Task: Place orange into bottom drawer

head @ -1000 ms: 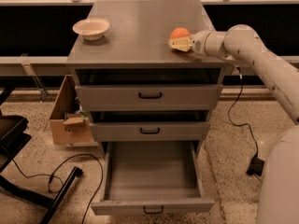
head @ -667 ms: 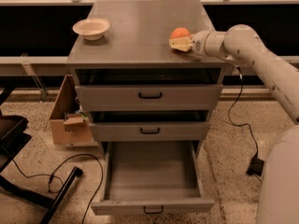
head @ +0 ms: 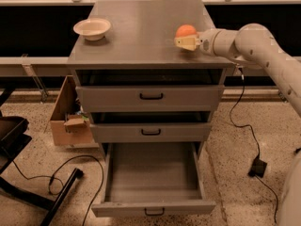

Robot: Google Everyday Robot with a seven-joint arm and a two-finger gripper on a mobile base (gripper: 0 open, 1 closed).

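Observation:
The orange [head: 185, 30] sits at the right side of the grey cabinet top [head: 141, 36]. My gripper [head: 185, 42] reaches in from the right, its cream fingers around the near side of the orange. The orange appears slightly raised compared with before. The bottom drawer [head: 153, 173] is pulled out wide and its tray is empty. It lies below and left of the gripper.
A cream bowl [head: 92, 28] stands at the left of the cabinet top. The two upper drawers [head: 150, 98] are nearly shut. A cardboard box [head: 70, 119] sits left of the cabinet. Cables [head: 61, 173] and a chair base lie on the floor at left; a cable and plug [head: 257, 166] at right.
The gripper and the orange have shifted very slightly; otherwise nothing has visibly moved.

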